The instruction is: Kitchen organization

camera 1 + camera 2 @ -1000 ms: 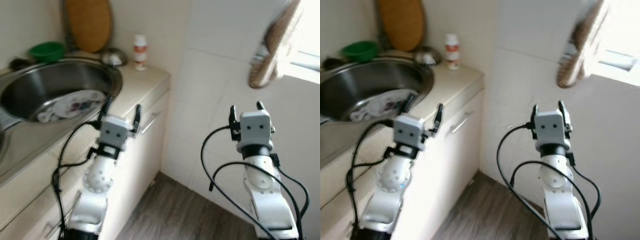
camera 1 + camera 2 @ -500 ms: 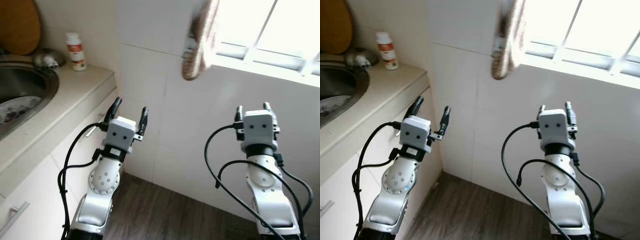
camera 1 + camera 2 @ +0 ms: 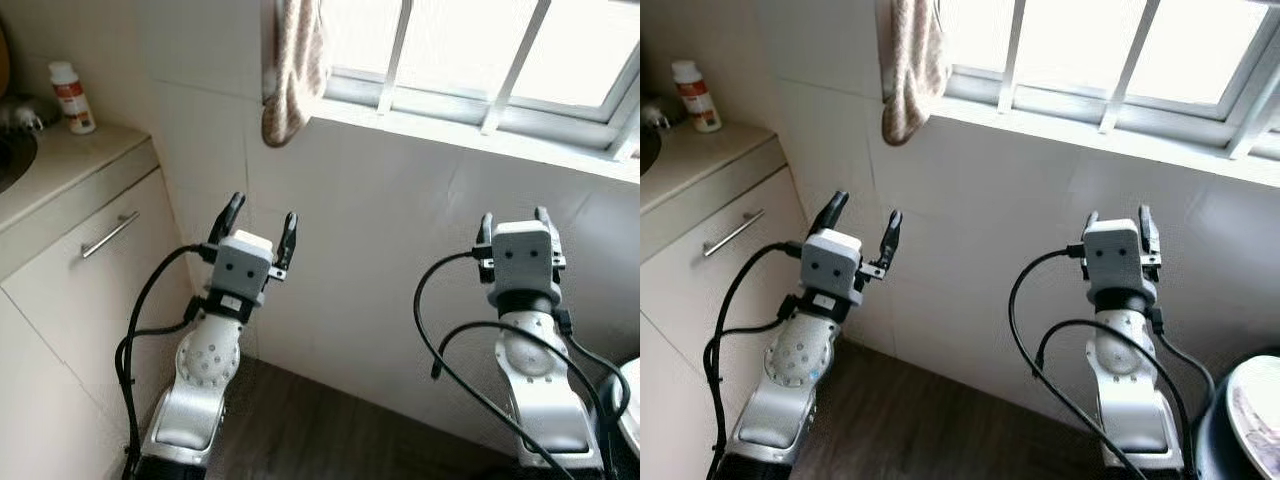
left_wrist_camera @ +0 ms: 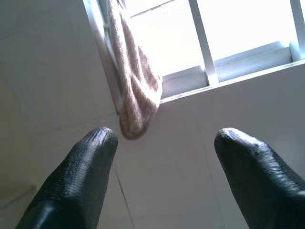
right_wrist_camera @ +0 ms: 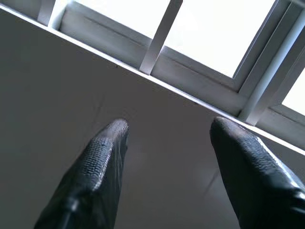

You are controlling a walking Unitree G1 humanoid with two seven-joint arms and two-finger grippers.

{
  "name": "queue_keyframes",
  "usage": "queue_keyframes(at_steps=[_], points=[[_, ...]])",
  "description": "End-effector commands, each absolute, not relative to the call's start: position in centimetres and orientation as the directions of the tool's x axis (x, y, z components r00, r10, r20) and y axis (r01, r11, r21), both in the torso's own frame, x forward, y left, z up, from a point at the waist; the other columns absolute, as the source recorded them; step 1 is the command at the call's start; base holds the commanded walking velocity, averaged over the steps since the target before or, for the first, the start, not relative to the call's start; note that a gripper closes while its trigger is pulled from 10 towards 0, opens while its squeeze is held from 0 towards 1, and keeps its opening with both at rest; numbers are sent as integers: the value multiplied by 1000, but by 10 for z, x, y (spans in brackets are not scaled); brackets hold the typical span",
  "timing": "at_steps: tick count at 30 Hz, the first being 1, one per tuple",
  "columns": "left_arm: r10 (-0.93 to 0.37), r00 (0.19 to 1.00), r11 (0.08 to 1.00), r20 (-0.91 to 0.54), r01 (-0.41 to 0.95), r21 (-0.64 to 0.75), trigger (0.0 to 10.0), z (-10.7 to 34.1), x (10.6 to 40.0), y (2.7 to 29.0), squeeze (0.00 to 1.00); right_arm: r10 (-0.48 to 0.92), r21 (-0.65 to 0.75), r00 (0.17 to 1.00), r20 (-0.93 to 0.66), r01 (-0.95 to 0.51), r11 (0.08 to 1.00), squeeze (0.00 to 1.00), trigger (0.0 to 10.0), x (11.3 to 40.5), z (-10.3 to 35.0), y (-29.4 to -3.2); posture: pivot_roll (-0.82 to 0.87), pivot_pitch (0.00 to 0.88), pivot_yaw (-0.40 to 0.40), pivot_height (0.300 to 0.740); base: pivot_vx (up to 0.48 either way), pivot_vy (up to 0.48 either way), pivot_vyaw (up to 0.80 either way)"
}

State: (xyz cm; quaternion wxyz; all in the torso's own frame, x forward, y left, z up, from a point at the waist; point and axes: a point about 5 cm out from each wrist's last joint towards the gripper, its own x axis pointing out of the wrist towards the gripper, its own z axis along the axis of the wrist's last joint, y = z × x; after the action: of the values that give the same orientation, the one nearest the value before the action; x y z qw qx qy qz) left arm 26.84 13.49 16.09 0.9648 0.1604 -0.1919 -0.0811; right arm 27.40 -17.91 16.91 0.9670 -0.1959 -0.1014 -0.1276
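Before white tiled wall (image 3: 400, 220), holding left gripper (image 3: 258, 218) and right gripper (image 3: 515, 222) spread, empty, seemingly seeking next item.

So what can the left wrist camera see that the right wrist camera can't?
Left wrist view: a brownish towel hanging by the window's corner, past the left tool, whose fingers are spread with nothing between them.

Right wrist view: no towel, just plain wall under the window, past the right tool, open and empty too.

Both: two black fingertips, the bright window with its white bars, and the white wall below the sill.
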Motion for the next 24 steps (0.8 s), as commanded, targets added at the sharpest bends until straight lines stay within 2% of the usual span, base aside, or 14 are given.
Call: queue_keyframes(at_steps=[1, 19, 24], points=[[-224, 907, 936, 356, 99, 338, 10000, 165, 271, 132, 0, -234, -353, 941, 246, 312, 882, 0, 10000, 276, 172, -185, 30, 0, -55, 740, 0, 0, 0], [-230, 914, 934, 334, 110, 341, 10000, 162, 271, 133, 0, -326, -316, 938, 120, 347, 883, 0, 10000, 281, 158, -197, 28, 0, -45, 740, 0, 0, 0], [-227, 916, 934, 330, 109, 341, 10000, 162, 272, 133, 0, -454, -301, 890, -47, 420, 856, 0, 10000, 280, 137, -219, 29, 0, -46, 740, 0, 0, 0]])
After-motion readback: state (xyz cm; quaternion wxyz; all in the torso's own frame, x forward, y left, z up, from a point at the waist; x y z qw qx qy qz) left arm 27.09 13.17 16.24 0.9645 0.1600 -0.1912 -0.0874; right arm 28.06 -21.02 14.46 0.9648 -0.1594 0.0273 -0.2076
